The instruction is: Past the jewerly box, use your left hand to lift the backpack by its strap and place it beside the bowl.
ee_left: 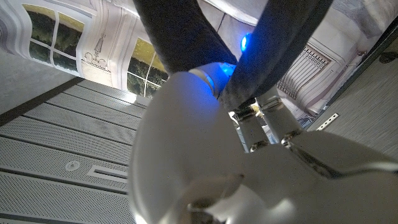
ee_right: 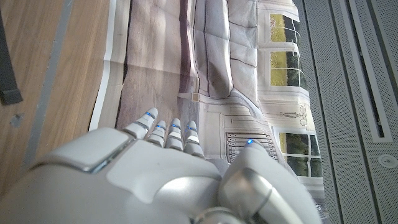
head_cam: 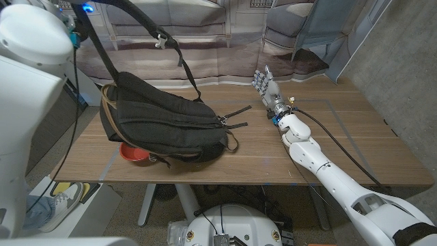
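The backpack [head_cam: 164,126] you are working lies slumped on the left half of the wooden table [head_cam: 341,147], its dark body tipped over a red bowl [head_cam: 135,154] that peeks out under its lower edge at about 7 o'clock from the bag's middle. Its strap [head_cam: 109,58] runs taut up and away toward 11 o'clock, to the top left corner of the head view, where a blue light glows. In the left wrist view your left hand [ee_left: 249,124] has the dark strap [ee_left: 180,31] looped over it and is holding it, the webbing crossing right at the blue-lit fingers. Two loose strap ends [head_cam: 235,117] trail out on the wood at 3 o'clock from the bag. Your right hand [head_cam: 270,92] stands well apart at 3 o'clock from the backpack, empty, fingers straight, close together and pointing toward the far edge of the table; the right wrist view shows those fingers [ee_right: 165,134] extended, gripping nothing.
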Controlling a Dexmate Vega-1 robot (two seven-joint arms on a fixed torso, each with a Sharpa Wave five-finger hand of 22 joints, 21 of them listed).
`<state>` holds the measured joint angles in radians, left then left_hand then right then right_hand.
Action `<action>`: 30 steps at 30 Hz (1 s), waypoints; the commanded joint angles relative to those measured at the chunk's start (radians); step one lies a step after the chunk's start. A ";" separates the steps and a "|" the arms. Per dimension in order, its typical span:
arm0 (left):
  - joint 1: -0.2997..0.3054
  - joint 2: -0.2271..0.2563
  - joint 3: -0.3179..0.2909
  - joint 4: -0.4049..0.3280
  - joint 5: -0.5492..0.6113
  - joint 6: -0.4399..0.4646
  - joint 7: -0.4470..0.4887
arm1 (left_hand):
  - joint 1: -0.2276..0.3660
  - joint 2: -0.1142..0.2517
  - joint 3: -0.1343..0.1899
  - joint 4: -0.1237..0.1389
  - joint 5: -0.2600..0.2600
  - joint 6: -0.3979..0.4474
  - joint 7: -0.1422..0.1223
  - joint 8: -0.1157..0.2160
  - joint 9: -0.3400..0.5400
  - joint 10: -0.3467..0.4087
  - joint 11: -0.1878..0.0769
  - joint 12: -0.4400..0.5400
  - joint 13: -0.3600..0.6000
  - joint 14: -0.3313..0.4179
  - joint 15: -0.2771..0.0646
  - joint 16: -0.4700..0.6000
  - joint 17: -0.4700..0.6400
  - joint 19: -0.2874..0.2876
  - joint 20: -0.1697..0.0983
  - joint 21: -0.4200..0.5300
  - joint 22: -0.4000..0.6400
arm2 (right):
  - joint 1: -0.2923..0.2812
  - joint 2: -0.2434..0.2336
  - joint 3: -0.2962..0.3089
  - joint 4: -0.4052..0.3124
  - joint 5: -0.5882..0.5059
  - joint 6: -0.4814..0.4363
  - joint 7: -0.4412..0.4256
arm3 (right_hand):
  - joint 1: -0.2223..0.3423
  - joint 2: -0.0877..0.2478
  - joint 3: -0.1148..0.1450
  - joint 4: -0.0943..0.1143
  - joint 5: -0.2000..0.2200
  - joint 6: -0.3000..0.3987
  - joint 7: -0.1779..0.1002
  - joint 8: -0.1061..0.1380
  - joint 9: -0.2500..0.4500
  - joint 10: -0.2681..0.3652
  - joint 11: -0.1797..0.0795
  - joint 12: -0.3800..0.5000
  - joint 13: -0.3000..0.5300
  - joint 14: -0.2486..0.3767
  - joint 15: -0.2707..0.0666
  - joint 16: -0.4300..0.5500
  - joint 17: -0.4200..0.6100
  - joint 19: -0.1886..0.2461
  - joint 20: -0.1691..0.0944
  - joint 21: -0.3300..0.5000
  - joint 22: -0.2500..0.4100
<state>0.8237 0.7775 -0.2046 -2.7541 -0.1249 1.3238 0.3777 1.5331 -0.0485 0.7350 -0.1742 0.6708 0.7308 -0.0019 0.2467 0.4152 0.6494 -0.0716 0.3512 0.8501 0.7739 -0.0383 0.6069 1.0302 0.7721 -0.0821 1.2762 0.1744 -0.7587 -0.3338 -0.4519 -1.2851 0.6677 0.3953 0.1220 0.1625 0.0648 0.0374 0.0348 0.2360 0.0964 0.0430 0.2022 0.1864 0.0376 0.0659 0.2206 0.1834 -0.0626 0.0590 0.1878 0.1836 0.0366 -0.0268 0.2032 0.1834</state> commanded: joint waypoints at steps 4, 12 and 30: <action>0.064 -0.012 -0.094 0.010 -0.061 -0.020 0.029 | 0.005 0.008 0.003 -0.001 -0.005 0.002 -0.002 -0.003 0.002 0.005 0.001 -0.003 0.005 0.053 -0.066 0.002 0.000 -0.009 -0.121 0.008 0.004 | 0.021 0.008 -0.007 0.021 -0.007 -0.008 0.005 | 0.002 0.010 -0.004 0.001 -0.006 0.008 -0.001 -0.004 0.003 0.003 0.007 -0.005 0.005 0.004 -0.001 0.000 0.002 0.005 -0.004 0.001 0.003; 0.142 -0.022 -0.125 0.016 -0.062 -0.083 0.044 | 0.004 0.008 0.003 0.000 -0.006 0.003 -0.003 -0.004 0.004 0.006 -0.001 -0.006 0.006 0.048 -0.063 -0.003 -0.005 -0.012 -0.120 0.008 0.004 | 0.024 0.005 -0.011 0.015 -0.011 -0.023 -0.001 | 0.003 0.011 -0.004 0.001 -0.006 0.009 -0.001 -0.004 0.003 0.004 0.007 -0.004 0.005 0.005 -0.001 0.000 0.002 0.005 -0.004 0.001 0.003; 0.288 -0.058 -0.201 0.003 -0.049 -0.162 0.045 | 0.002 0.006 -0.001 -0.001 -0.009 0.006 -0.006 -0.008 0.005 0.008 -0.004 -0.012 0.008 0.058 -0.064 -0.008 -0.019 -0.024 -0.114 0.005 0.002 | 0.038 0.011 -0.019 0.040 -0.016 -0.035 0.005 | 0.004 0.014 -0.003 0.001 -0.006 0.009 -0.002 -0.005 0.003 0.002 0.009 -0.005 0.005 0.005 -0.002 0.000 0.002 0.005 -0.005 0.001 0.003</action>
<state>1.0263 0.7389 -0.3574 -2.7428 -0.1820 1.2090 0.4278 1.5324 -0.0494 0.7350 -0.1742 0.6652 0.7308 -0.0019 0.2389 0.4150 0.6531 -0.0752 0.3429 0.8548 0.8050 -0.0786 0.5932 1.0091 0.7543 -0.0788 1.2796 0.1744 -0.7261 -0.3258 -0.4664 -1.2559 0.6546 0.3675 0.1243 0.1679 0.0701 0.0374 0.0348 0.2360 0.0964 0.0430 0.2022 0.1864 0.0375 0.0660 0.2206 0.1834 -0.0626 0.0590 0.1878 0.1835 0.0366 -0.0268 0.2031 0.1834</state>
